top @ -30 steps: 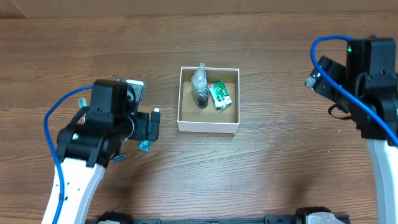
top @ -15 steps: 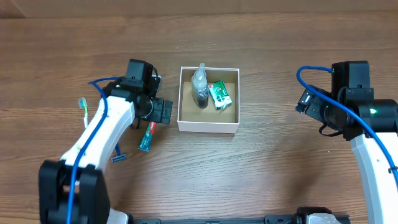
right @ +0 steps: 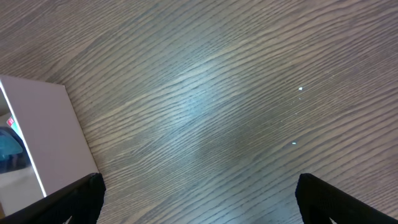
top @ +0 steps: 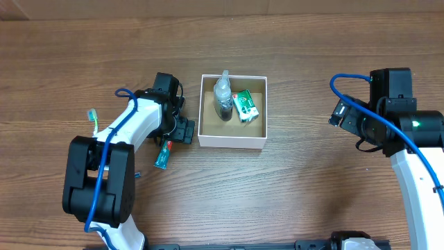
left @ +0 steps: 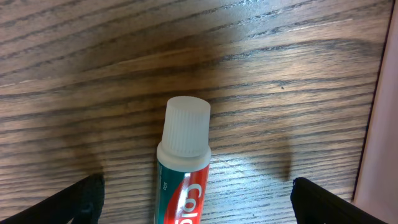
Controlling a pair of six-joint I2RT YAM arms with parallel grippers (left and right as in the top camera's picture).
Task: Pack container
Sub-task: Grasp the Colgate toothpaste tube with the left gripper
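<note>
The container [top: 232, 141] is a small square box with white walls and a brown inside, at the table's middle. In it lie a clear bottle [top: 223, 97] and a green packet [top: 245, 105]. A red-and-green toothpaste tube [top: 164, 154] with a white cap lies just left of the box. My left gripper [top: 180, 130] is low over its cap end. In the left wrist view the gripper [left: 199, 208] is open, with the tube [left: 184, 134] between its fingers [left: 81, 202], not touching. My right gripper [top: 345, 114] is open and empty, to the right of the box.
A toothbrush [top: 92, 119] lies at the far left, beside my left arm. The box's white wall shows at the right edge of the left wrist view [left: 380, 124] and at the left of the right wrist view [right: 43, 124]. Bare wood lies under the right gripper [right: 202, 208].
My left arm has swung in toward the box and come down over the toothpaste tube's cap end. The right arm shifted a little left early on, then stayed still.
</note>
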